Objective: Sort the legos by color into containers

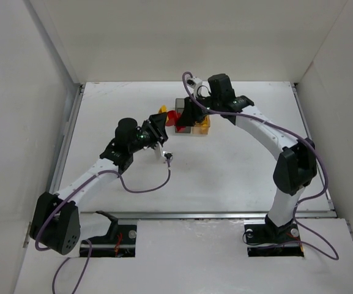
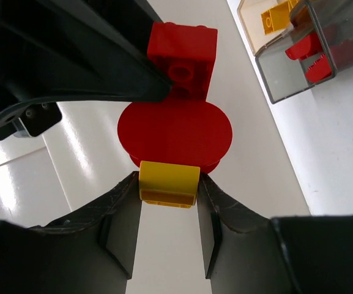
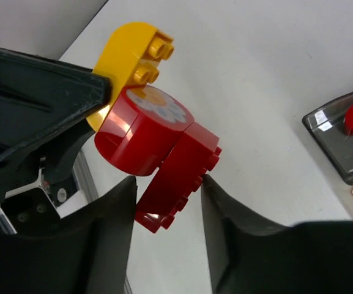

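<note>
1. Left gripper (image 2: 169, 197): fingers clamped on the yellow rounded brick (image 2: 169, 179), one finger on each side of it.
2. Right gripper (image 3: 167, 184): fingers clamped on the red square brick (image 3: 185, 162), studs facing out to the side.
3. Both bricks are joined to a red round piece (image 2: 175, 131) sitting between them, so the two arms hold one three-part stack from opposite ends. The round piece has a white and orange flower print on one face.
4. In the top view the stack sits just left of the bin pair, with both grippers meeting there. I can't tell whether it touches the table (image 1: 237, 165).
5. Grey bin (image 2: 289, 79): holds red bricks (image 2: 311, 52), at least two.
6. Amber bin (image 2: 252, 27): joined to the grey bin, with a loose yellow brick (image 2: 277, 15) inside.
7. The bins stand upright on the table, near the stack but apart from it.
</note>
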`<action>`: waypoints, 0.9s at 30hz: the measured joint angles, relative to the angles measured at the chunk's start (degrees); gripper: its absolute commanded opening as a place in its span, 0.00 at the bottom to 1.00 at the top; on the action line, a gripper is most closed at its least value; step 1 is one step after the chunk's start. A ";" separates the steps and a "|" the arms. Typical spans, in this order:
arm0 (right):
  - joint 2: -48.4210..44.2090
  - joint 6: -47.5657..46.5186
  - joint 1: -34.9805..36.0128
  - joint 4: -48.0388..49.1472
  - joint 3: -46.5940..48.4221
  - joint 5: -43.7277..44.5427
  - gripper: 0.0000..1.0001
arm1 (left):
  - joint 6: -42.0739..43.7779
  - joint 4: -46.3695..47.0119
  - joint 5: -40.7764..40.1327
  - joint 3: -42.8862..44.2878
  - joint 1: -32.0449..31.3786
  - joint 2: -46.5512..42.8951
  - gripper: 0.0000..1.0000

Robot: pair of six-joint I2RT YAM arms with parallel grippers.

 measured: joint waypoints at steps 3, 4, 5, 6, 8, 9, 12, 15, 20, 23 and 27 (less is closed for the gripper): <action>1.29 1.01 -0.68 -0.13 1.03 1.22 0.46 | 0.50 0.07 -0.94 0.00 -0.28 0.00 0.00; 1.81 1.18 -0.74 -0.13 1.38 1.14 0.51 | 0.48 0.13 -1.42 0.04 -0.44 0.00 0.00; 2.36 1.36 -0.63 -0.15 1.57 0.96 0.51 | 0.48 0.22 -1.77 0.04 -0.52 0.00 0.00; 2.73 1.42 -0.42 -0.15 1.60 0.85 0.52 | 0.48 0.33 -2.19 0.04 -0.68 0.04 0.00; 3.21 1.46 0.09 -0.55 1.62 0.76 0.41 | 0.48 0.85 -3.02 0.04 -1.07 0.13 0.00; 3.43 1.36 0.15 -0.94 1.62 1.16 0.30 | 0.46 1.07 -3.52 0.04 -1.18 0.13 0.00; 3.80 2.08 0.02 -1.40 1.64 0.76 0.00 | 0.48 1.79 -4.44 0.11 -1.27 0.17 0.00; 3.82 3.41 0.17 -0.68 1.64 0.48 0.00 | 0.48 1.73 -4.50 0.13 -1.77 0.17 0.00; 3.82 7.76 -0.35 3.26 0.92 0.90 0.00 | -0.57 1.81 -5.66 0.17 -1.88 0.59 0.00; 3.87 10.40 -1.46 5.25 0.35 1.09 0.00 | -1.44 2.19 -6.67 0.28 -1.88 1.99 0.00; 4.46 11.50 -2.60 5.81 0.55 2.34 0.15 | -4.52 2.34 -9.81 1.09 -1.90 3.98 0.00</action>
